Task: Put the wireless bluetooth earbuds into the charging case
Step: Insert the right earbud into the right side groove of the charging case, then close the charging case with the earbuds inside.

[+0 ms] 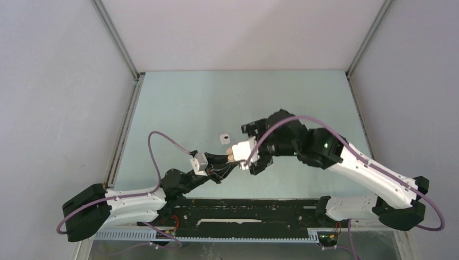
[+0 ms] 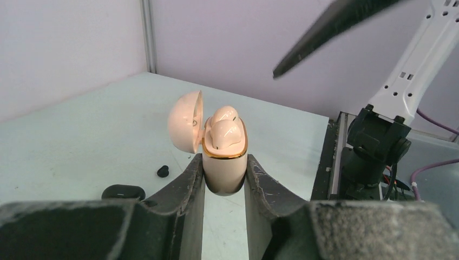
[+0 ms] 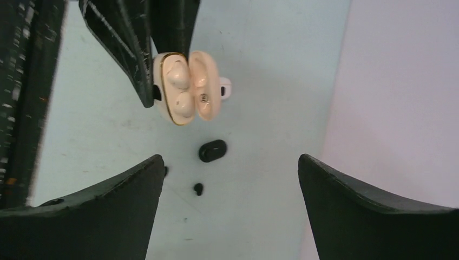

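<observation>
Left hand (image 2: 224, 162) clamps the peach charging case (image 3: 187, 89) above the table's (image 1: 189, 103) middle, lid (image 2: 184, 122) open, both earbuds (image 2: 224, 127) seated inside. Right hand (image 3: 230, 160) hangs wide open, empty, over it. Insertion looks done; next, probably tipping the lid shut gently.

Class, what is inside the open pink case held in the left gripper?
Two pink earbuds sit side by side in the case, its lid swung open. Their lower parts are hidden down in the sockets.
</observation>
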